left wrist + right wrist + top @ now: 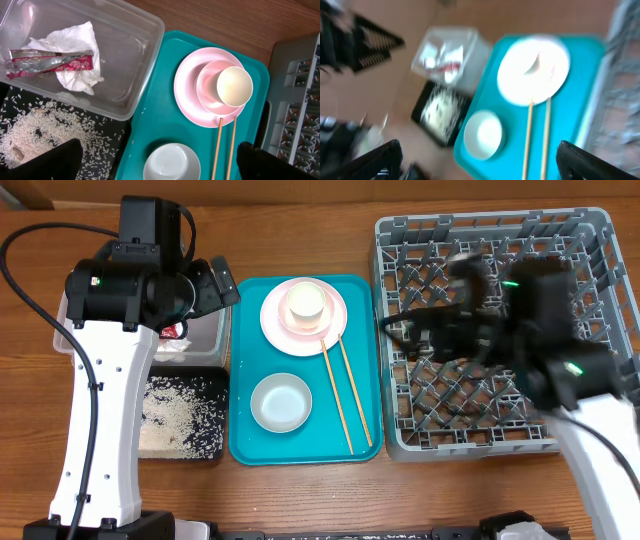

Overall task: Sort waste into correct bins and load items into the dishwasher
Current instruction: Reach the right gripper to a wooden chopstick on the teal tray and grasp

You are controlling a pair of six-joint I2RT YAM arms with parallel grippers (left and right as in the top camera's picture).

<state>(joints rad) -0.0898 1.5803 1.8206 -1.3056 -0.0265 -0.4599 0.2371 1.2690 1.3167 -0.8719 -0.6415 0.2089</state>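
Left hand [212,286] hangs open and empty over the clear tub [131,65]. The pink plate [275,320], with the cup [306,303] on it, lies just to its right on the teal tray [245,360]. Right hand [479,159], also open and empty, hovers at the rack's [600,240] left edge, slightly farther from the plate.
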